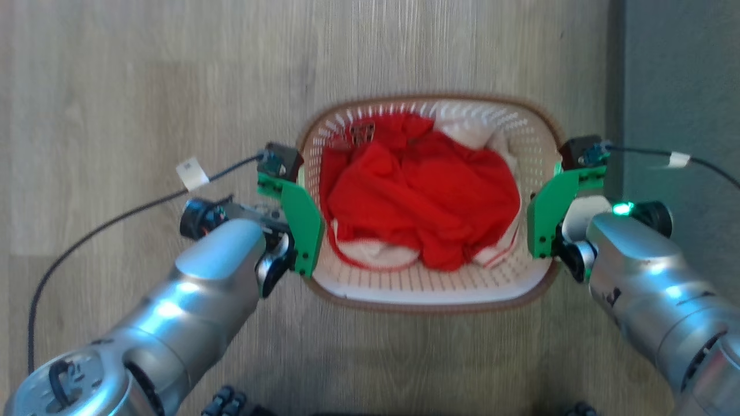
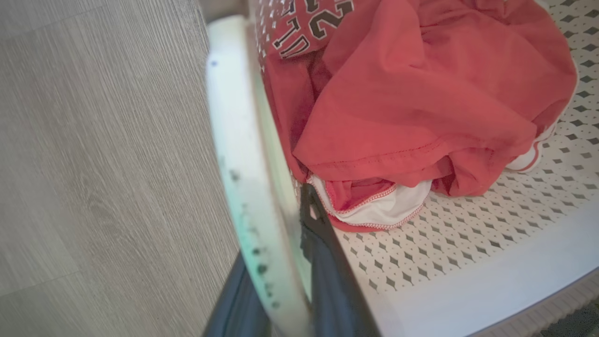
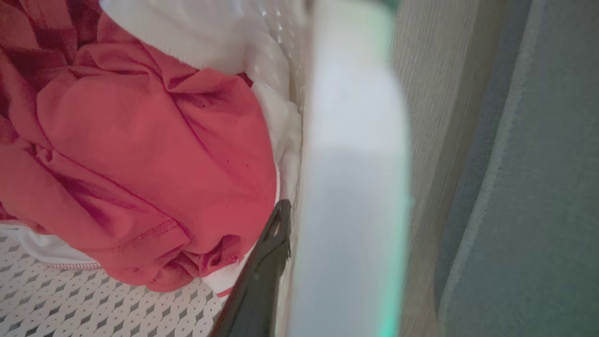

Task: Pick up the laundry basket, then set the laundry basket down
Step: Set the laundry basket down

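Left hand [image 2: 281, 252] and right hand [image 3: 304, 243] each clamp an end wall of the basket [image 1: 428, 303]. Its long axis runs between them, opening upward.

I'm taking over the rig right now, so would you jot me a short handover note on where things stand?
Left claw: shut on the basket at its left handle, one finger on each side.
Right claw: at the right handle. One finger is inside the basket and the other is hidden, so the grip is unconfirmed.
Basket: between the two arms over the wood floor, with clothes inside. I cannot tell whether it is off the floor.
Done: both claws are at the handles.
Left: confirm the lift, then set the basket down.
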Robot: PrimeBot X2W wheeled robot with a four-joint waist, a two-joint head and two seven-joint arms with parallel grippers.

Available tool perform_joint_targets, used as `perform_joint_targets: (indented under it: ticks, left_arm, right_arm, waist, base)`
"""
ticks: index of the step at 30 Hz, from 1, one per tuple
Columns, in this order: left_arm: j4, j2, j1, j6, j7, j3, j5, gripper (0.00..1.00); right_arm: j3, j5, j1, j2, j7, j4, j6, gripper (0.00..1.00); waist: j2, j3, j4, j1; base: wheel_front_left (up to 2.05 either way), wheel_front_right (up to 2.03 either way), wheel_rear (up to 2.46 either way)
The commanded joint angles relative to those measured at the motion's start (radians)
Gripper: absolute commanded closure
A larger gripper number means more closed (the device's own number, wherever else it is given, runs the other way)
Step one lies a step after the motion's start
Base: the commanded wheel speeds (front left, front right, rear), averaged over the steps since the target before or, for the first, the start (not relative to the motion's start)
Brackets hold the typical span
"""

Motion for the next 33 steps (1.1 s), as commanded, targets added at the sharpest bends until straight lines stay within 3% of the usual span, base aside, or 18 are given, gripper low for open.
perform_joint_targets:
  ticks: [1,15,33]
  left_arm:
    - [-0.049,-0.018,-0.045,-0.015,-0.022,0.005,0.021,1.0]
    - [-0.066,-0.018,-0.109,0.0,-0.046,0.005,0.047,1.0]
    - [-0.09,-0.018,-0.134,0.014,-0.069,0.005,0.057,1.0]
  right_arm:
    - [0.019,-0.029,0.007,0.026,-0.015,-0.02,0.007,1.0]
    - [0.036,-0.082,-0.052,0.007,-0.097,-0.007,0.007,1.0]
    - [0.032,-0.094,-0.083,0.0,-0.152,0.006,0.007,1.0]
  waist:
    - [0.0,0.08,-0.008,-0.0002]
    - [0.0,0.239,0.013,-0.0002]
    - [0.0,0.325,0.028,-0.0002]
  base:
    - [0.0,0.0,0.0]
    - [0.0,0.0,0.0]
    - [0.0,0.0,0.0]
